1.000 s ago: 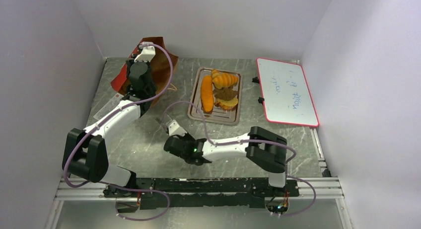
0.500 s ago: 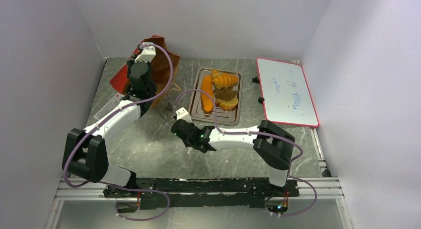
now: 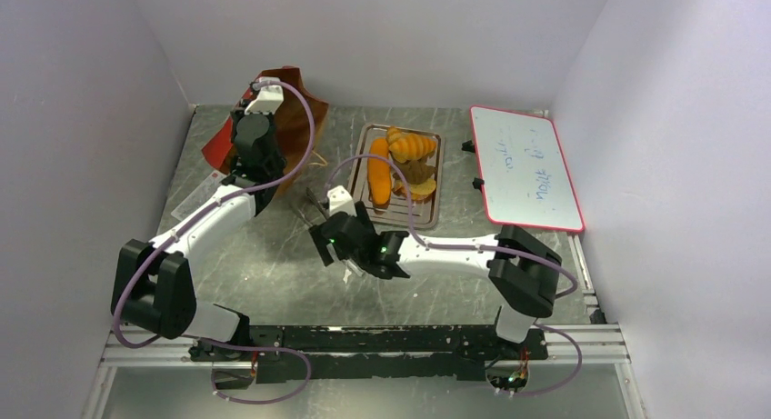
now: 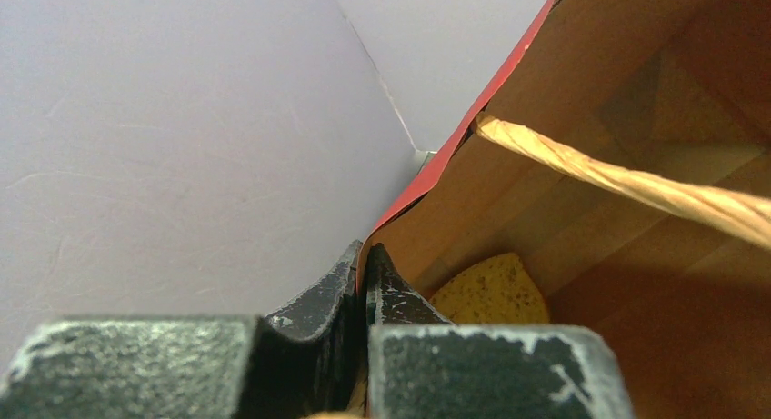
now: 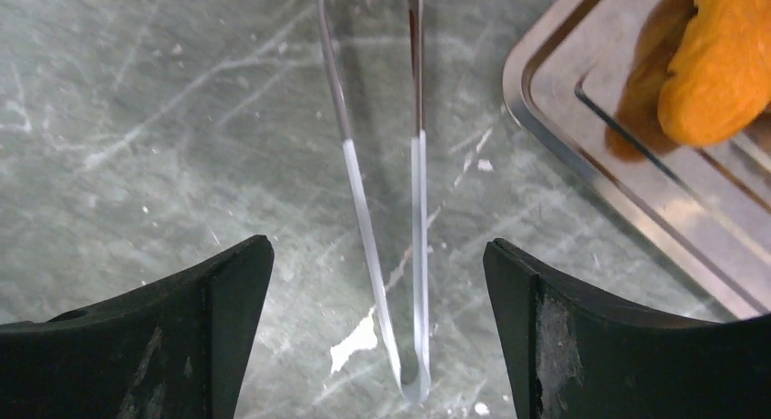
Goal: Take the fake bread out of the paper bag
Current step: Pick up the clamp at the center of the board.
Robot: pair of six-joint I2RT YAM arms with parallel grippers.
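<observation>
The rust-red paper bag [image 3: 295, 119] stands at the back left of the table. My left gripper [image 3: 262, 84] is shut on its upper rim; in the left wrist view the fingertips [image 4: 364, 255] pinch the red edge [image 4: 455, 146]. One yellow piece of fake bread [image 4: 491, 292] lies inside on the brown bottom, under a tan cord handle [image 4: 627, 178]. More fake bread [image 3: 379, 171] lies on the silver tray [image 3: 423, 221]. My right gripper [image 3: 320, 221] is open low over the table, left of the tray. Its fingers [image 5: 375, 251] stand on either side of metal tongs [image 5: 418, 210] without touching them.
The tray's corner [image 5: 582, 146] and the end of an orange loaf [image 5: 723, 64] are close on the right gripper's right. A red-framed whiteboard [image 3: 525, 169] lies at the back right. White walls close in the left, back and right sides.
My right arm has risen a little by the tongs beside the tray, and its jaws have gone from shut to open. The left gripper has stayed on the bag's rim.
</observation>
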